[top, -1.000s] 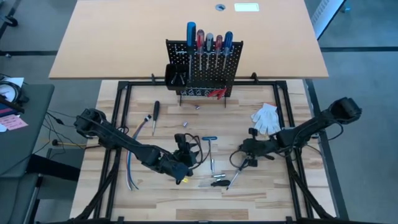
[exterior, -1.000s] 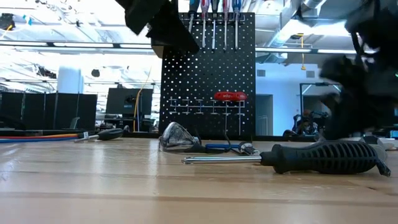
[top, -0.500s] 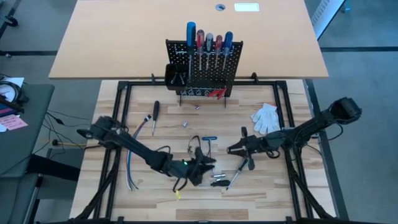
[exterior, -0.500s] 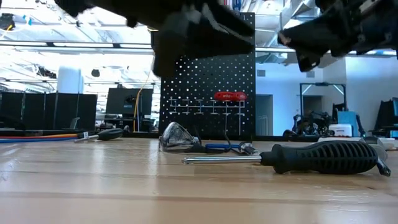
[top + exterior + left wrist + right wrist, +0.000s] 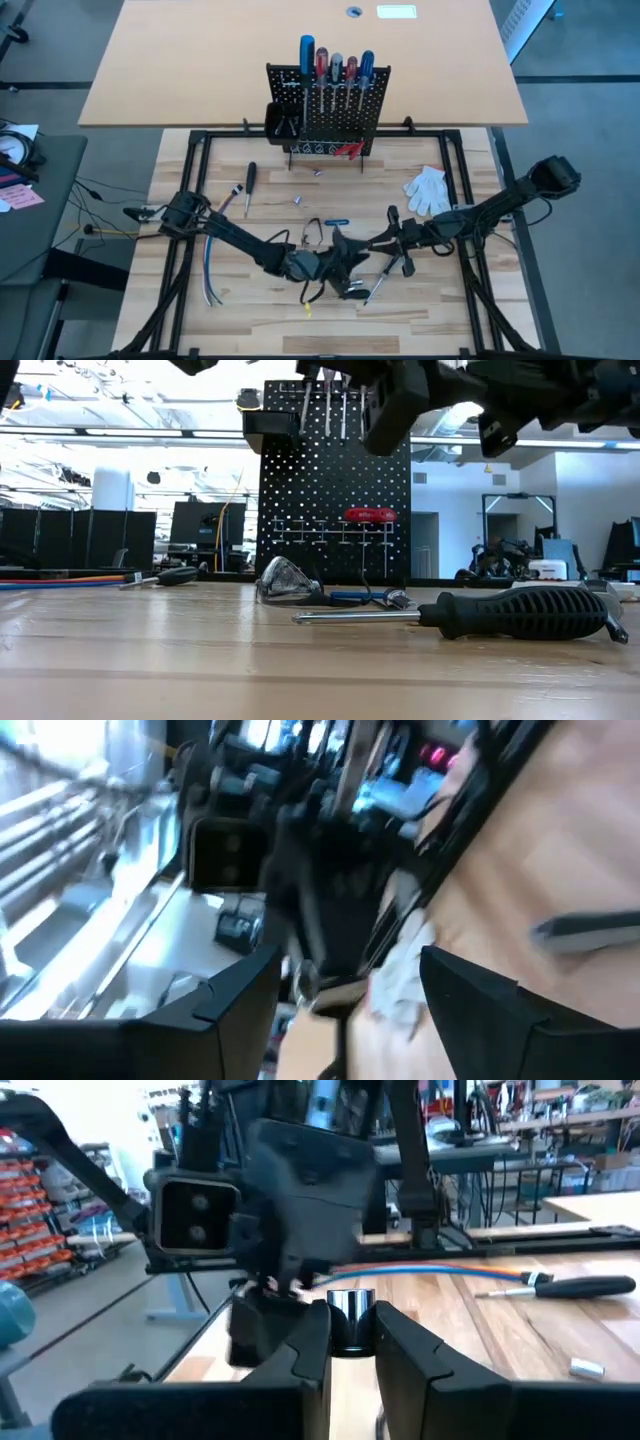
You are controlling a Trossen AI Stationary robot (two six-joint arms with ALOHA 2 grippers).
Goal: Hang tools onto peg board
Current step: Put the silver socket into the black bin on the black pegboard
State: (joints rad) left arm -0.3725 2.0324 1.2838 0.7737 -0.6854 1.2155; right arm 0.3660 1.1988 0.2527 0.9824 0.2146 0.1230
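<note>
1. Upright black perforated peg board [image 5: 328,110] stands at the table's far edge, screwdrivers already hung; we judge the work partly done.
2. Black-handled screwdriver [image 5: 500,614] lies loose mid-table among other tools.
3. Right gripper [image 5: 350,1342] pinches a small silver metal cylinder [image 5: 350,1318], presumably for hanging.
4. Left gripper [image 5: 345,995], fingers apart and empty, faces it just beside; likely a handover.

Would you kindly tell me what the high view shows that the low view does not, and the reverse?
Only the high view shows the whole white glove lying on the wooden table, and both arms' full reach from the table's sides. Only the low view shows the room behind and the ribbed grip of the black-handled screwdriver close up. Both show the upright black perforated peg board with screwdrivers hanging along its top.
</note>
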